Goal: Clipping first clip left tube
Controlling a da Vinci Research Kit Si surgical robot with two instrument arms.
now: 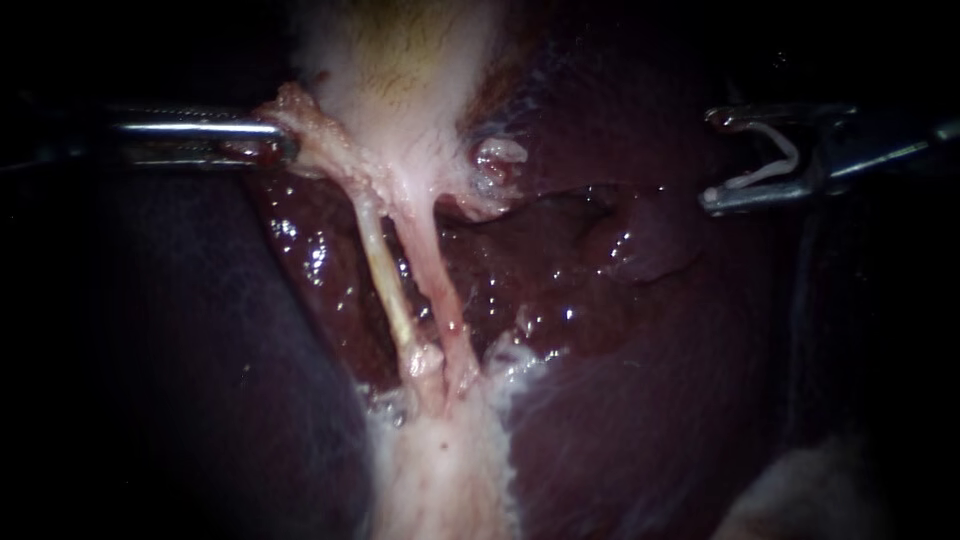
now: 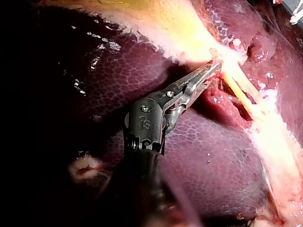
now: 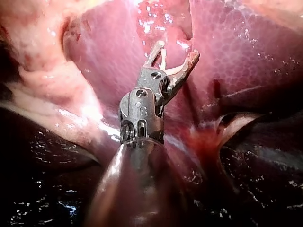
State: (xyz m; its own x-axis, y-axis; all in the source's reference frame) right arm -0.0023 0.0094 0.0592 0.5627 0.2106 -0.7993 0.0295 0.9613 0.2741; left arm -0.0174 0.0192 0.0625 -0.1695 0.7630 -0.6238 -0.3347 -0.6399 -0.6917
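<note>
Holding a strand of neck tissue (image 1: 300,120) at the left edge of the gallbladder (image 1: 400,70), the left instrument (image 1: 283,148) comes in level from the left, and its jaws appear clamped together on that strand, drawing it leftward. From this strand the left tube (image 1: 385,280), pale and yellowish, runs from far to near with a slight lean to the right, and meets the pinker right tube (image 1: 435,280) at a pale junction on the near side. The two tubes lie just beside one another, with a narrow gap of dark liver (image 1: 620,380) showing between them. The right instrument (image 1: 710,160) hangs well apart on the far right, over bare liver and touching no tissue. Its jaws stand wide apart with a white clip (image 1: 775,160) seated between them, both jaws bearing on it, and the mouth faces left. The left tube thus lies to the left of the clip and somewhat nearer, with its long axis roughly across the line of the open mouth. This is judged a favourable attitude for straddling it. The right tube lies between the clip and its target, so the approach is judged to need care not to catch both tubes. The left instrument is the nearer to the tube but is occupied with traction. No clip shows on either tube, so the clipping is not yet done.
</note>
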